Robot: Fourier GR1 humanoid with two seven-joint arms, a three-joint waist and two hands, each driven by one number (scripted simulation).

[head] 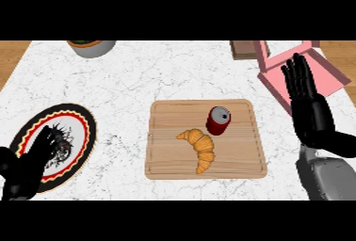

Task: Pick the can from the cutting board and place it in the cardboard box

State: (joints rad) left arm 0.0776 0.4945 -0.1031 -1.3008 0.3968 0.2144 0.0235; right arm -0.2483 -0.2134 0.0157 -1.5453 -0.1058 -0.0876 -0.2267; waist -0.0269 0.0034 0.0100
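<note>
Cans: one, a red can (219, 120) with a silver top, on the upper right part of the cutting board (167, 162), standing upright.
Cutting boards: one, wooden, lying flat in the middle of the counter (139, 80).
Cardboard boxes: one, a pink cardboard box (273, 84) at the far right of the counter, well apart from the can, its flaps open.
My right hand: one, my right hand (306, 101) is at the right edge, fingers straight and pointing up the view, holding nothing; it covers part of the box and does not touch the can.
My left hand: one, my left hand (28, 164) is at the lower left, fingers relaxed and spread, grasping nothing, lying over the plate.
Croissants: one croissant (199, 148) on the board, just beside the can and below it.
Plates: one plate (80, 127) with a black, red and yellow rim, left of the board.
Bowls: one grey bowl (92, 47) at the top left, cut by the view's edge.
Other: one brown block (243, 49) at the top, touching the box's left flap.
In the way: between the can and the box I see only bare board and counter.
</note>
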